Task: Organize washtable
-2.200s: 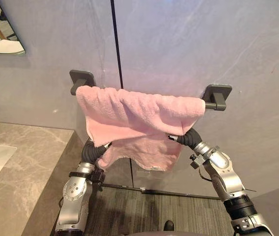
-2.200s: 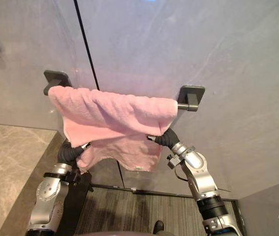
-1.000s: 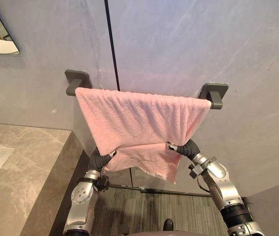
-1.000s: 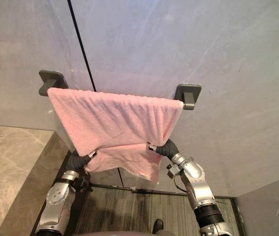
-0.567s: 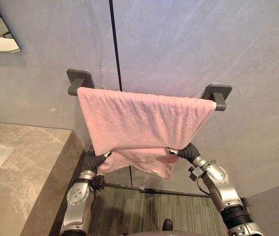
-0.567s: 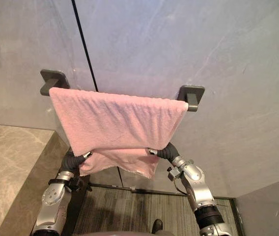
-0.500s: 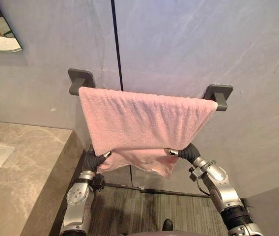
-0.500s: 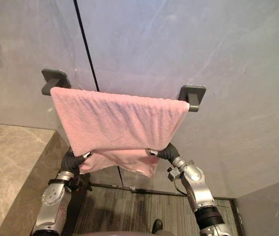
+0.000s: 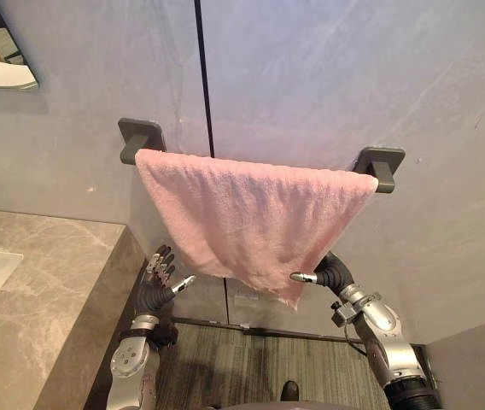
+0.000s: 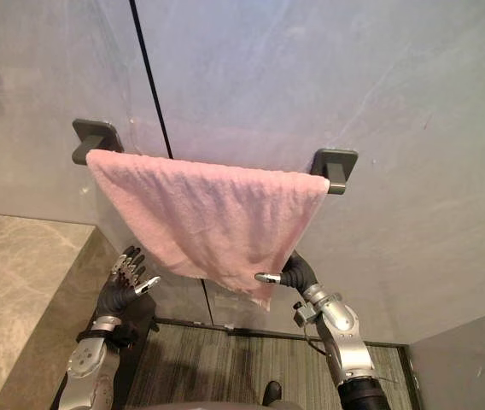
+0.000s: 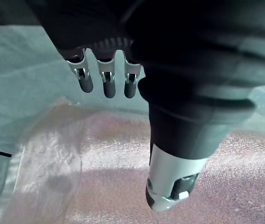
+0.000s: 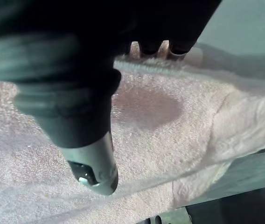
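Left hand (image 9: 155,286) hovered open under the towel rail's (image 9: 138,138) left end.
Right hand (image 9: 328,275), fingers uncurled, sat beside the pink towel's (image 9: 251,218) lower corner.

bathroom, pink towel (image 9: 251,222) on rail (image 9: 380,163), marble counter (image 9: 50,290)

Nothing readable here, honestly, no text, numbers or signs that I can make out. The pink towel (image 9: 251,218) shows no legible tag or print, and the grey wall (image 9: 328,77) behind it is just plain.
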`<state>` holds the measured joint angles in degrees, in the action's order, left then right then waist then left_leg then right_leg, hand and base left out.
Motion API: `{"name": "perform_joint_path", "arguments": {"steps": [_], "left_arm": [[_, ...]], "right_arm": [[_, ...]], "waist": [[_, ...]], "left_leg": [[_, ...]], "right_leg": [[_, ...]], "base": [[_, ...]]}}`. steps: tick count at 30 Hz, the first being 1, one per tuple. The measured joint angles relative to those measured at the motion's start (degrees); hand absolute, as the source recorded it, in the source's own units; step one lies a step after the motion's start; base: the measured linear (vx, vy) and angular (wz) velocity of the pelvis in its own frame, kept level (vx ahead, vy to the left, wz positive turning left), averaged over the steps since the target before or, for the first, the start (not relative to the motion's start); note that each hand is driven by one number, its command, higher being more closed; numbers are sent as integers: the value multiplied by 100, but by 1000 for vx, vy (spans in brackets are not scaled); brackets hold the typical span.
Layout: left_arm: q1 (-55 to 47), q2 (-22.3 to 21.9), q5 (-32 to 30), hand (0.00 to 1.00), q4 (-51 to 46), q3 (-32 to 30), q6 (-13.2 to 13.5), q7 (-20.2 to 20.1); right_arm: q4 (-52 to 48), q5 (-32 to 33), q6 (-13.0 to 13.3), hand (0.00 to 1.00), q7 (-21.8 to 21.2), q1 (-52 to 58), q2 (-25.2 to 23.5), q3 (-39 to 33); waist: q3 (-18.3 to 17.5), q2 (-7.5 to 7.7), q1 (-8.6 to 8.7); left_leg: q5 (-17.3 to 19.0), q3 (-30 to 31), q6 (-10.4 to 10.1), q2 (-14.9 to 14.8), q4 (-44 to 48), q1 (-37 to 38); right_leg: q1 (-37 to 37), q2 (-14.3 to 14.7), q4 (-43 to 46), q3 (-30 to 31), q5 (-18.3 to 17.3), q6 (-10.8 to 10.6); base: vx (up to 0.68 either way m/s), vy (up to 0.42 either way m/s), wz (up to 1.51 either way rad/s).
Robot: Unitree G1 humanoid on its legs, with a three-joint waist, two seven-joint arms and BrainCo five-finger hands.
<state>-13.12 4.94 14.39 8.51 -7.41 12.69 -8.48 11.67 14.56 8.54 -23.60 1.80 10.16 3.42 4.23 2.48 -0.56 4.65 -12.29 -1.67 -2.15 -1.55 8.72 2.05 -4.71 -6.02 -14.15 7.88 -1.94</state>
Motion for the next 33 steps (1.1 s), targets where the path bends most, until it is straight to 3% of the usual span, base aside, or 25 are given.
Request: {"name": "perform_joint_path", "arguments": {"steps": [8, 14, 18, 21, 27, 33], "left_arm": [[-127, 48, 202, 0, 348, -283, -6, 59], [-129, 31, 486, 0, 161, -972, 3, 172], [-191, -1, 634, 0, -897, -1580, 44, 257], [-182, 0, 746, 0, -1729, -1698, 133, 240], [-12, 38, 886, 0, -3273, -1670, 264, 166], [105, 773, 1291, 0, -4469, -1051, 431, -39]], "right_arm": [[299, -85, 1, 0, 363, 245, -48, -377], [231, -175, -4, 0, 697, 478, -103, -1313], [-568, -169, -11, 0, 915, 559, -87, -2227], [-1389, -169, -8, 0, 1034, 551, -61, -2530], [-2854, -167, 13, 0, 1125, 404, 38, -2565], [-4240, 405, 384, 0, 1075, -467, 481, -2119]], "waist": [[19, -24, 70], [49, -44, 133], [128, -79, 145], [138, -95, 186], [138, -96, 292], [137, -103, 286]], "left_leg": [[0, 12, 0, 1, 5, 3], [1, 9, 1, 3, 4, 6], [9, -26, 3, -4, 2, 4], [18, -38, -8, -20, 2, 4], [25, -63, -17, -33, 46, 27], [47, -139, -33, -65, 76, 102]], "right_leg": [[9, -3, -1, -11, 0, 0], [14, -10, 0, -11, -1, 0], [18, -31, 0, 18, -2, 1], [25, -21, 1, 25, -4, 4], [28, -7, 12, 39, -4, 7], [106, 59, 2, 103, 4, 19]], "base": [[0, 0, 0], [0, 0, 0], [0, 0, -3], [0, 0, -2], [0, 0, 0], [-17, -2, -5]]}}
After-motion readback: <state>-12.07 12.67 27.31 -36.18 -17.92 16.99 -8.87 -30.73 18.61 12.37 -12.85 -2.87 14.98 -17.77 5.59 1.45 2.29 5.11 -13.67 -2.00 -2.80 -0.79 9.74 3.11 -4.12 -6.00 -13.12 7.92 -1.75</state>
